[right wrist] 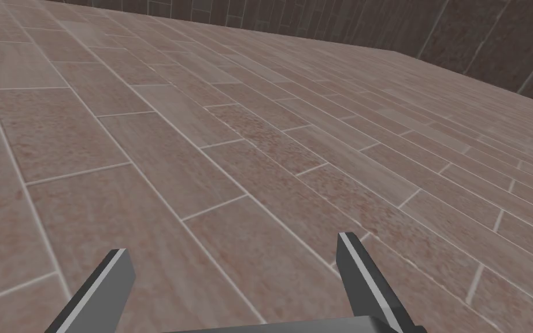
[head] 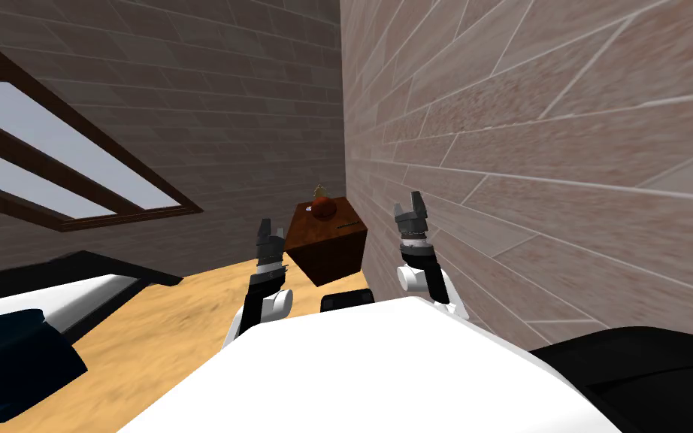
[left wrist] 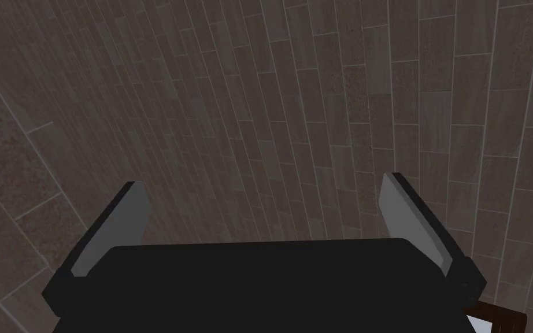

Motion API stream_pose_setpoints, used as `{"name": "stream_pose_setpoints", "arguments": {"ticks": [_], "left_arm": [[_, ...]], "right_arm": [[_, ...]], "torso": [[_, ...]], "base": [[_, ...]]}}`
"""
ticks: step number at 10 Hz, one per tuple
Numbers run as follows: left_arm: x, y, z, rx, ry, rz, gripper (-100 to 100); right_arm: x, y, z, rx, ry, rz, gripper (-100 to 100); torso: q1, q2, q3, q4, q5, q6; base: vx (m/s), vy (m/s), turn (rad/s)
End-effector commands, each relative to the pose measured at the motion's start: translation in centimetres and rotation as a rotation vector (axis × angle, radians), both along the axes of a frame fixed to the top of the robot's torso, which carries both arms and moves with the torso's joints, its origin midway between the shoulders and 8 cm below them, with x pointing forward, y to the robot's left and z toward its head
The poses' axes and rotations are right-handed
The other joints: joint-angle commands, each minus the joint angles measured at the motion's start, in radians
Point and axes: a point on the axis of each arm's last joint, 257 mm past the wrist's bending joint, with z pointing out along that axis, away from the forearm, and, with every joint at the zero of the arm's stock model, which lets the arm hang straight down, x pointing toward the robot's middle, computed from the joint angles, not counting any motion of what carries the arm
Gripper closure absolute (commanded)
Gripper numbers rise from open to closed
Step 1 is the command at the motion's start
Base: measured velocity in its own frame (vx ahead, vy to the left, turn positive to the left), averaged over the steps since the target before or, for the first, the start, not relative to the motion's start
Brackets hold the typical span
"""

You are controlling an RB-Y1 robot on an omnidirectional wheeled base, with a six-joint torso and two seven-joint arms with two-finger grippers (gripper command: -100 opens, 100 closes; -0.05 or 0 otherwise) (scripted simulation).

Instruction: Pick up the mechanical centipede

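1. Brown wooden cabinet stands in the wall corner, ahead and between my arms. I judge the thin dark streak on its top to be the mechanical centipede, near a reddish round object.
2. Left gripper and right gripper are held up short of the cabinet, presumably for the approach. Both are spread wide, holding and touching nothing.

I have the tiled side wall close on the outer side of my right gripper, little room there; the brown nightstand stands in the corner ahead, between it and my left gripper, its top open from above; a round reddish ball crowds the top's far edge; beyond my left gripper, open wooden floor; the bed lies well apart.
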Motion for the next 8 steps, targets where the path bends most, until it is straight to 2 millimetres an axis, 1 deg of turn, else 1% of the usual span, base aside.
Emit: {"name": "stream_pose_setpoints", "arguments": {"ticks": [1,3,6,7,8], "left_arm": [[0.0,0.0,0.0,0.000,0.000,0.000,0],[0.0,0.0,0.0,0.000,0.000,0.000,0],[0.0,0.0,0.0,0.000,0.000,0.000,0],[0.0,0.0,0.0,0.000,0.000,0.000,0],[0.0,0.0,0.0,0.000,0.000,0.000,0]], "right_arm": [[0.3,0.5,-0.3,-0.048,0.011,0.005,-100],[0.7,1.2,-0.9,-0.115,0.027,0.013,-100],[1.7,2.5,-2.4,-0.244,0.060,0.026,-100],[1.7,2.6,-2.5,-0.255,0.061,0.031,-100],[2.0,3.1,-3.3,-0.308,0.073,0.037,-100]], "torso": [[0.000,0.000,0.000,0.000,0.000,0.000],[0.002,-0.002,-0.001,0.000,0.001,0.000],[0.003,-0.001,-0.001,0.000,0.001,0.000],[0.004,-0.002,-0.001,0.000,0.001,0.000],[0.003,-0.002,-0.001,0.000,0.001,0.000]], "base": [[0.017,0.025,0.095],[0.028,0.043,0.140],[0.023,0.052,0.152],[0.030,0.044,0.071],[0.019,0.039,0.114]]}}
